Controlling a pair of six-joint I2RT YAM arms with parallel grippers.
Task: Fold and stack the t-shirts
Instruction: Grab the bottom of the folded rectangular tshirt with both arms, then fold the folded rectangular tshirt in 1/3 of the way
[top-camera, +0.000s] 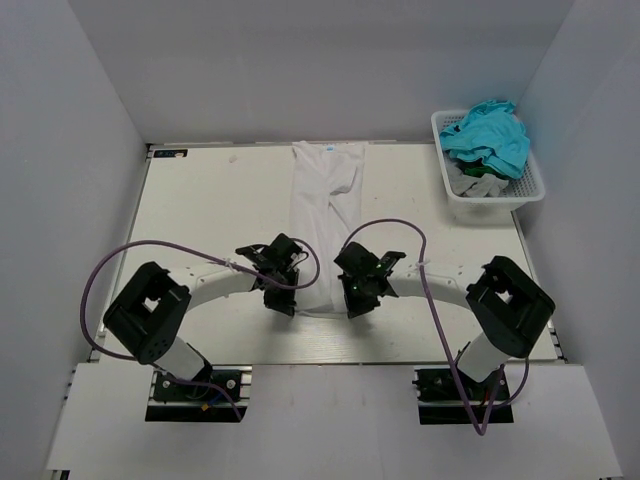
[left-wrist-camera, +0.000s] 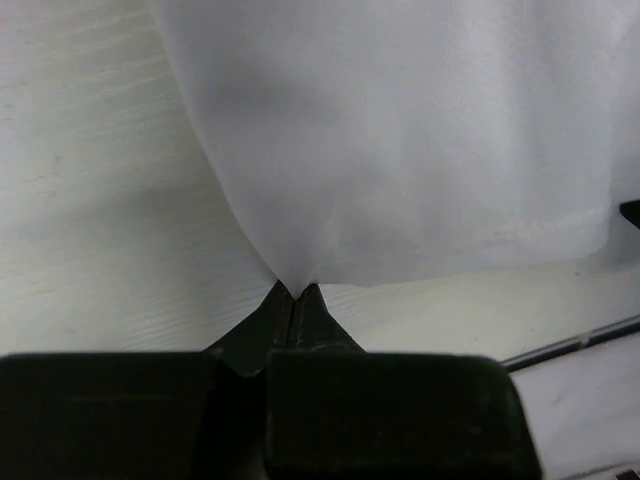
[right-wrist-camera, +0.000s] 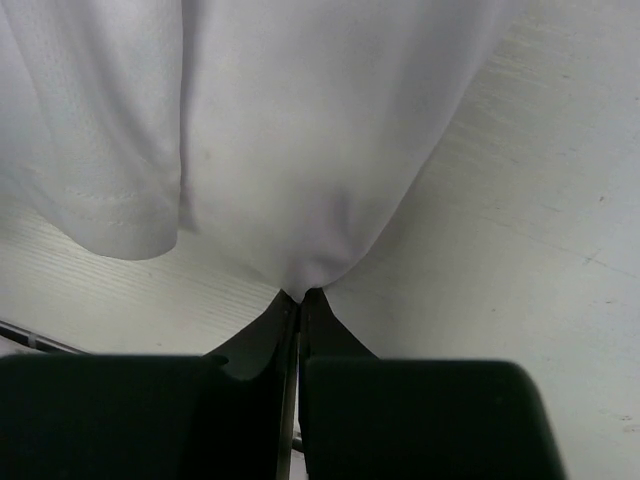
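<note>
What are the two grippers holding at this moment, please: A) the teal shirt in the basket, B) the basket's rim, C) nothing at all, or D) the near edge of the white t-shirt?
D: the left gripper and the right gripper are each shut on the near edge of the white t-shirt, cloth pinched at their tips.

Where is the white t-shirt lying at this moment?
In the top view, the white t-shirt lies as a long strip in the middle of the table, its near hem pinched by the left gripper and the right gripper.
</note>
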